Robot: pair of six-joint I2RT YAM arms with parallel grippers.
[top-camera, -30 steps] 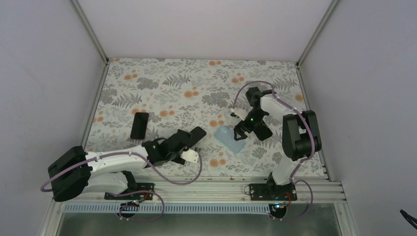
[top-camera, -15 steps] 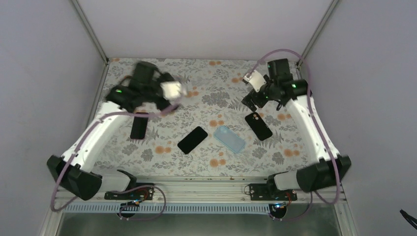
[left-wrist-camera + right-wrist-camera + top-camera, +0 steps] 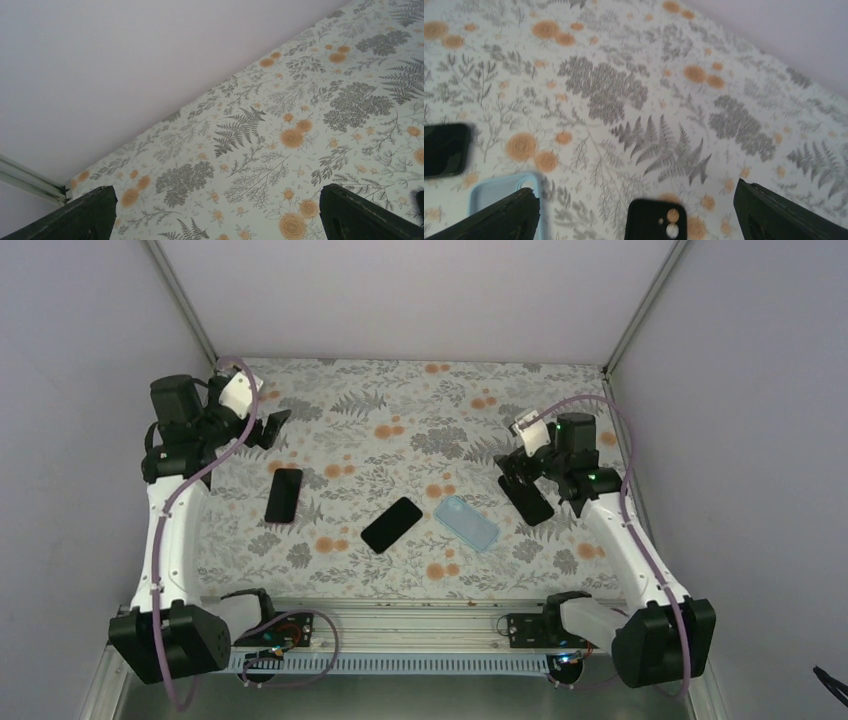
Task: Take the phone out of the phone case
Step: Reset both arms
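one black phone [image 3: 535, 508] case beneath spread right pincer [image 3: 515, 472]

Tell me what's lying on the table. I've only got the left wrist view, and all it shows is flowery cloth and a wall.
Observer: A light blue phone case lies flat, right of centre, with nothing gripping it.
Operator: Any phone close to it?
Observer: A black phone lies diagonally just to its left, not touching it.
Operator: What's the right arm doing?
Observer: The right pincer hangs open over an empty black phone case, to the right of the blue case.
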